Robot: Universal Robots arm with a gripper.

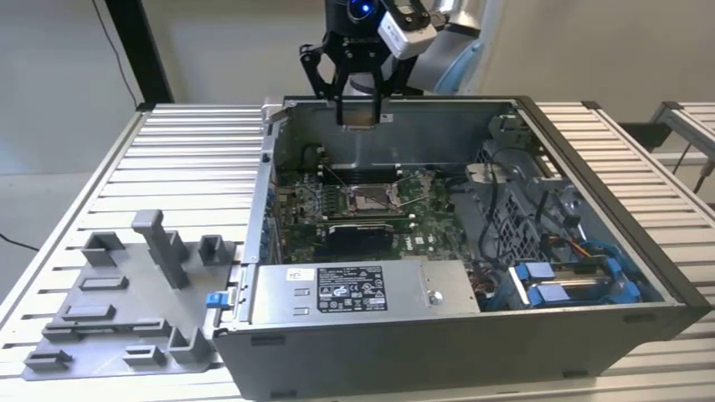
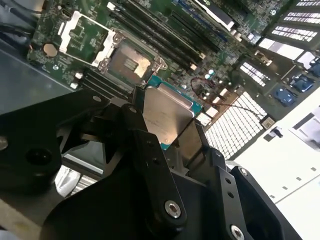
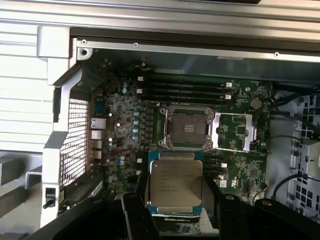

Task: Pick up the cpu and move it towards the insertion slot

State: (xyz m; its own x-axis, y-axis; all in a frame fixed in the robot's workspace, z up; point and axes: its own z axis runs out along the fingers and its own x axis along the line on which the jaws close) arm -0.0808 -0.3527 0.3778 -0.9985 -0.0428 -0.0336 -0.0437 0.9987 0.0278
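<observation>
My gripper (image 1: 359, 120) hangs above the far wall of the open computer case (image 1: 625, 243), shut on the cpu (image 1: 359, 118). In both wrist views the cpu (image 3: 175, 182) (image 2: 165, 115) shows as a flat silvery square with a teal edge, pinched between the black fingers (image 3: 134, 210). The insertion slot (image 1: 370, 198) lies on the green motherboard below, a square socket with a shiny frame and a greyish centre (image 3: 187, 129) (image 2: 129, 62). The cpu is held well above the slot, apart from it.
A silver power-supply box (image 1: 357, 291) stands at the case's near side, with blue-clipped drive bays (image 1: 570, 280) toward the exterior view's right. A grey fixture plate (image 1: 123, 310) with upright blocks lies on the slatted table toward the exterior view's left. Memory slots (image 3: 185, 87) run beside the socket.
</observation>
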